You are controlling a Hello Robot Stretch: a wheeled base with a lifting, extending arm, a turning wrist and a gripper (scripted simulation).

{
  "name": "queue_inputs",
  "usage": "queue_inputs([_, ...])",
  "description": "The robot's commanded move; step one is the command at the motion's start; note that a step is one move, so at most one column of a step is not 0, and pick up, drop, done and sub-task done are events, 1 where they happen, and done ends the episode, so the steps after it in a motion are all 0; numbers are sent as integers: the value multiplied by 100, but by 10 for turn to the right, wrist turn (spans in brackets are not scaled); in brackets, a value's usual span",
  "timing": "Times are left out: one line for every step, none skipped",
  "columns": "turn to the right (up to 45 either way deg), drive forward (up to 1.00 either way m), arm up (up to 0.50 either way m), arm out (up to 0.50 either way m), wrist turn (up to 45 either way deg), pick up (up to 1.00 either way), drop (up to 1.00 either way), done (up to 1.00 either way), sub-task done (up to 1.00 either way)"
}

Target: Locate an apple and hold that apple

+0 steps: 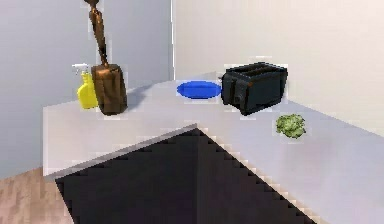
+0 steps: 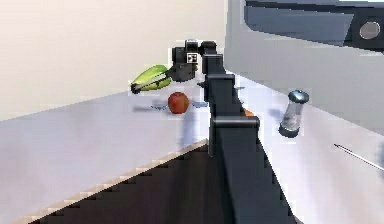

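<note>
A small round reddish-brown apple (image 2: 178,102) lies on the pale countertop (image 2: 80,140) in the arm side view. The dark arm (image 2: 228,130) rises from the bottom edge to the gripper (image 2: 177,70), which is just above the apple in the picture. A yellow-green, banana-like thing (image 2: 150,78) lies at the gripper's far end, so I cannot tell whether the gripper holds anything or touches the apple.
A glass shaker with a metal top (image 2: 293,112) stands right of the arm, below a dark appliance (image 2: 320,25). On the forward view's corner counter (image 1: 150,125) are a yellow spray bottle (image 1: 88,92), a brown wooden block (image 1: 110,88), a blue plate (image 1: 198,90), a black toaster (image 1: 253,88) and a leafy green thing (image 1: 292,125).
</note>
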Motion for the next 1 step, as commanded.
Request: queue_inputs([0,0,0,0,360,0,0,0,0])
